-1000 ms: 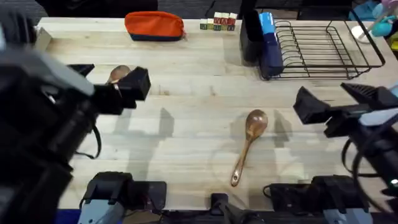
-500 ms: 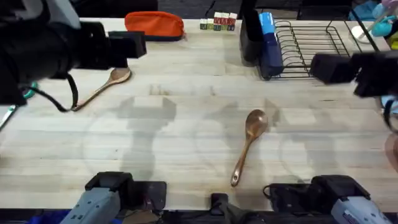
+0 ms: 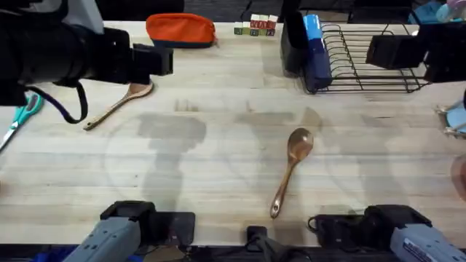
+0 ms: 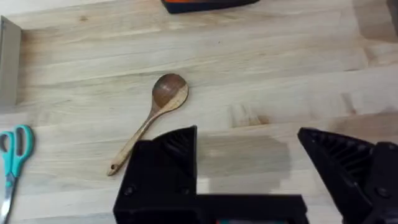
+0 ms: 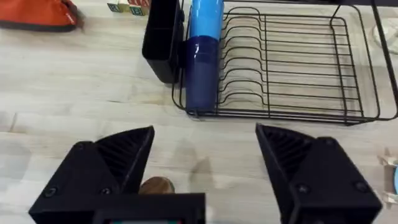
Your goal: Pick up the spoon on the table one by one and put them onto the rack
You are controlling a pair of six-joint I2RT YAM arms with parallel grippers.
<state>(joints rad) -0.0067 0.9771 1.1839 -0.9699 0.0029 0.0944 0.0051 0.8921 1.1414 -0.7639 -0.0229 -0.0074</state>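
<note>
L arm (image 3: 65, 58) hides far spoon (image 3: 116, 105) bowl partly.

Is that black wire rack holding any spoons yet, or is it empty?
Empty of spoons. The rack shows bare dividers, while both spoons lie flat on the table: one in the middle, one at the left.

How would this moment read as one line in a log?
spoons: two on table | near spoon | far spoon | rack empty | left gripper open | right gripper open

The far spoon's (image 3: 116, 106) bowl is partly covered by the left arm overhead. The near spoon (image 5: 156, 185) is largely hidden behind the right gripper (image 5: 205, 162). The scissors (image 4: 12, 163) are cut off at the frame edge.
</note>
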